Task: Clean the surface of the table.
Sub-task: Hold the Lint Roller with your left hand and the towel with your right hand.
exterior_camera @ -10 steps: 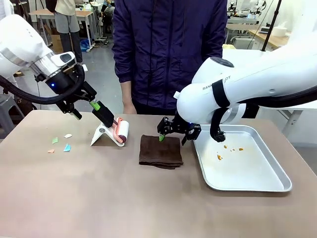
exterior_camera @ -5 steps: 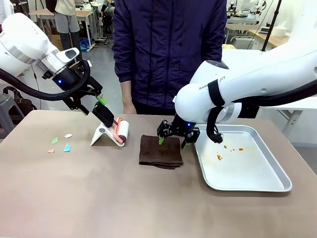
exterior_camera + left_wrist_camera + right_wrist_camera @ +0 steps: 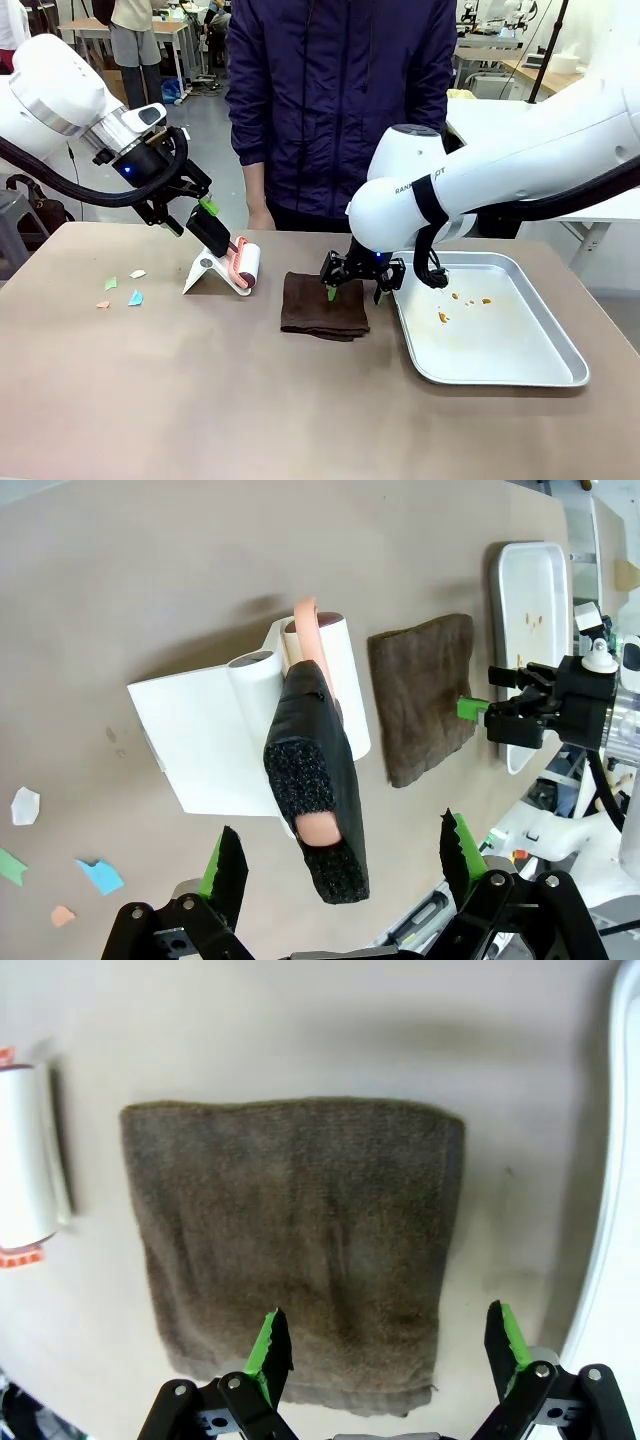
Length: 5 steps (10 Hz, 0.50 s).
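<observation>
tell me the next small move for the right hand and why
Probably lower the right hand and close it on the edge of the folded dark brown cloth: its jaws stand open astride that edge, holding nothing.

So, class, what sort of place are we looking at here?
Most likely a robotics lab or workshop: a white left arm and right arm reach over the table, with cluttered workbenches behind.

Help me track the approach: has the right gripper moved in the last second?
Yes: the right gripper has come down closer to the brown cloth, which lies unmoved.
</observation>
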Tool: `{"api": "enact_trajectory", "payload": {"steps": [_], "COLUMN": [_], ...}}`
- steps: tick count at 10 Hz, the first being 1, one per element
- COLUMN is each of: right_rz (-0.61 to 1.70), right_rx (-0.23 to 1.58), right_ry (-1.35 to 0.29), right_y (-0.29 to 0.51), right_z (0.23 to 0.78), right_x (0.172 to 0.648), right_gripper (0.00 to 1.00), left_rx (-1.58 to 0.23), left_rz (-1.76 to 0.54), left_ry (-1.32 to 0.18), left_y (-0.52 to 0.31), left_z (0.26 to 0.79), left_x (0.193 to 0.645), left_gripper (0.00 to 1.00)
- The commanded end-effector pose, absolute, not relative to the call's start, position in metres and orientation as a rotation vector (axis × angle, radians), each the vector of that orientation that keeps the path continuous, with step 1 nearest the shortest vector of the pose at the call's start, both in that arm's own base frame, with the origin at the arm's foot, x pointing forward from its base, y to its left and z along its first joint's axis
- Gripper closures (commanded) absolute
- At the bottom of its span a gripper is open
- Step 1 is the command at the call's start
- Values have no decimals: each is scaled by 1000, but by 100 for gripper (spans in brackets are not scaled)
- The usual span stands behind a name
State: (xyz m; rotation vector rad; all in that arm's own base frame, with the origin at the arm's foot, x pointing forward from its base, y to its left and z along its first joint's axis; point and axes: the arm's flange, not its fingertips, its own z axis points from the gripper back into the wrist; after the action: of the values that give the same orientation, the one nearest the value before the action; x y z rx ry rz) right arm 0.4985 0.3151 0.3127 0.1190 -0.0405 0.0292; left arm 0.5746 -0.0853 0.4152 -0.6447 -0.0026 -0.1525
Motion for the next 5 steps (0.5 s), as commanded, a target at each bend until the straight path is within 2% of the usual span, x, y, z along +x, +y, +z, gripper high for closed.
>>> {"api": "enact_trajectory", "payload": {"steps": [1,5], "right_rz": [1,-5], "right_rx": [40,29], "right_ry": [-46,-40], "right_y": [336,342], "right_z": [312,306], "right_x": [507,510], "right_gripper": [0,0], "left_rx": [-648,-663], "left_rz": [-138,-136], "left_ry": [-11,-24], "left_y": [-88,-90], "left_z": [418,413], "left_x": [581,586], "left_gripper": [0,0]}}
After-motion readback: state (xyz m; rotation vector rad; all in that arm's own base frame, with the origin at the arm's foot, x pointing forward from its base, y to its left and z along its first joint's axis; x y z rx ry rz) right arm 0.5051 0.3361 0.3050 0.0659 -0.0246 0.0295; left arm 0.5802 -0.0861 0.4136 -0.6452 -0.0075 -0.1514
